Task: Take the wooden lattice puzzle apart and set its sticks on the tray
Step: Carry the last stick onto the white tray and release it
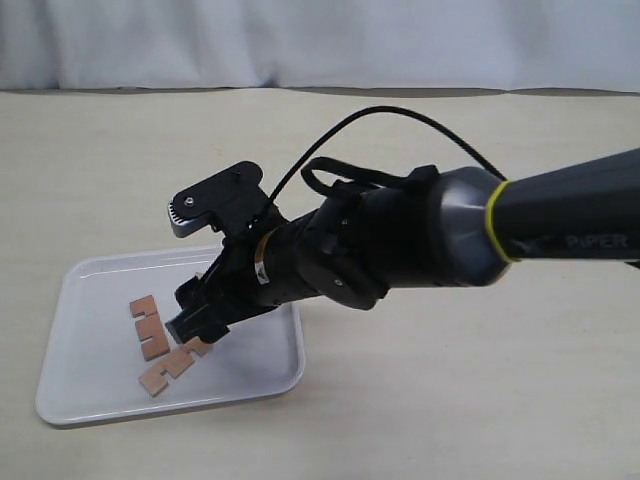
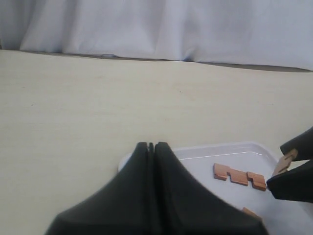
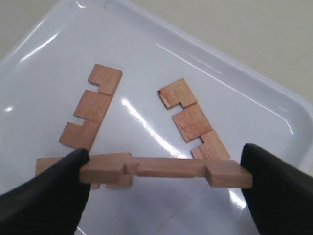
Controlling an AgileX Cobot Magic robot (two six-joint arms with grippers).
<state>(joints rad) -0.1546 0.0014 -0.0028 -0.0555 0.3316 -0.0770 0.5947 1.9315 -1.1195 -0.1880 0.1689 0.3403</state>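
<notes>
Where the beige tabletop (image 1: 450,400) runs wide to the far and right sides, one large white rectangular plastic tray (image 1: 70,400) sits at near left. The black left gripper (image 2: 151,147) hangs just beside its rim, jaws pressed together on nothing. Four short reddish-brown notched wooden sticks are at the tray. One flat stick (image 3: 93,107) and another flat stick (image 3: 193,120) lie apart, and a third stick (image 3: 49,165) shows only partly. The black right gripper (image 1: 197,325) clamps the fourth stick (image 3: 166,168) by its ends just above them.

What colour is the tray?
The tray is glossy white, clearest in the right wrist view.
</notes>
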